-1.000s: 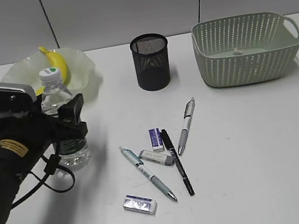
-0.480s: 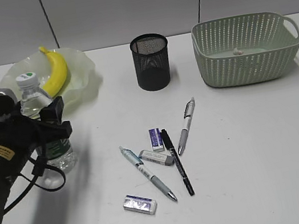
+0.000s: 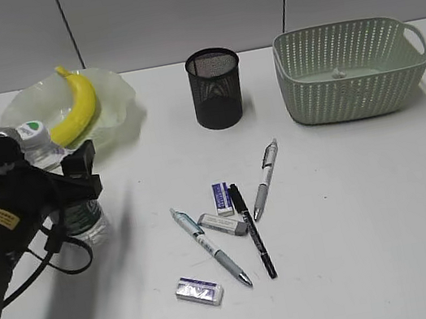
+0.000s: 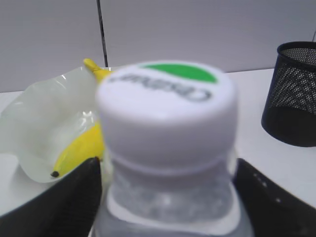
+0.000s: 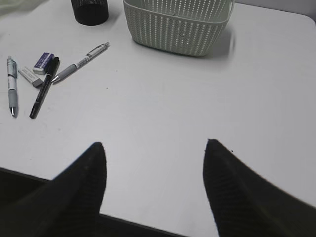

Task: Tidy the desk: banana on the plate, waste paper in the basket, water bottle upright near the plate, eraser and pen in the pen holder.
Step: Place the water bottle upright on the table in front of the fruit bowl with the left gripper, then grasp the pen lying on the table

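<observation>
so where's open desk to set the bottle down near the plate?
Bare desk between the plate and pen holder, and in front of the basket. Crowded at centre, with the pens and erasers.

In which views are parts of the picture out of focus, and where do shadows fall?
Left wrist view: the water bottle fills the frame, its cap blurred; the pen holder behind is sharper. Right wrist view: the right hand is dark and soft. Exterior view: the left arm throws a grey shadow on the desk.

Bottle cap (image 4: 165, 106): possibly "Crystal", blurred.
</observation>
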